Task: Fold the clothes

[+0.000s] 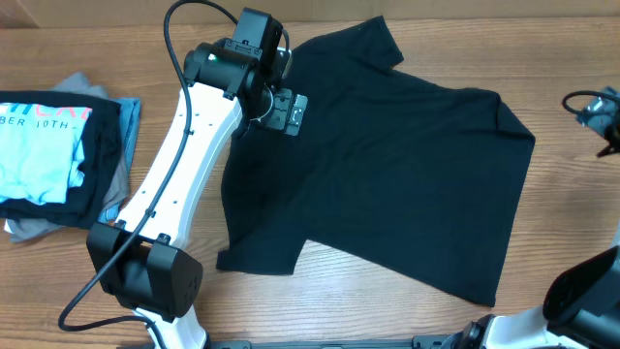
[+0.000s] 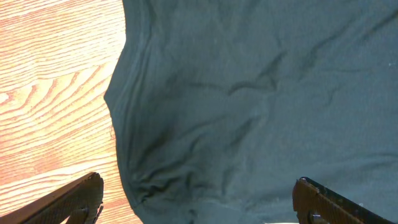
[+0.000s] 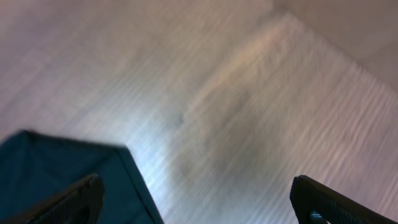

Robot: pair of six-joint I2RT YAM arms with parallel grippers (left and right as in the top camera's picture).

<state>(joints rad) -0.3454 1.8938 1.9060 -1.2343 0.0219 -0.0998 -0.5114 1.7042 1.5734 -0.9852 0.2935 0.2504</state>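
A black T-shirt (image 1: pixel 387 165) lay spread out flat on the wooden table (image 1: pixel 339 310). Seen from above, it filled the middle of the table and reached out toward 3 o'clock. One short sleeve pointed to 12 o'clock and the other sleeve pointed to 7 o'clock. The cloth had a few soft wrinkles in it.

The white left arm (image 1: pixel 184 165) came up from 7 o'clock and stretched to the 11 o'clock edge of the shirt. The left gripper (image 2: pixel 196 199) was over that edge. Its two fingers were spread wide apart, with nothing pinched between them. In the left wrist camera, one finger (image 2: pixel 74 199) was over the bare wood and the other was over the black cloth. The fingers did not touch the cloth.

The right arm (image 1: pixel 581 296) sat down at 5 o'clock. The right gripper (image 3: pixel 194 196) was wide open too, and it held nothing. Its camera picture was blurry. It showed mostly bare table, with one corner of the black shirt at 8 o'clock.

At 9 o'clock on the table there was a small pile of other clothes. A light blue T-shirt (image 1: pixel 39 155) with white letters lay on top. A black piece of clothing (image 1: pixel 92 174) was under it, and a grey one (image 1: pixel 118 189) peeked out at the bottom. The pile was well apart from the spread shirt, with the left arm between them.
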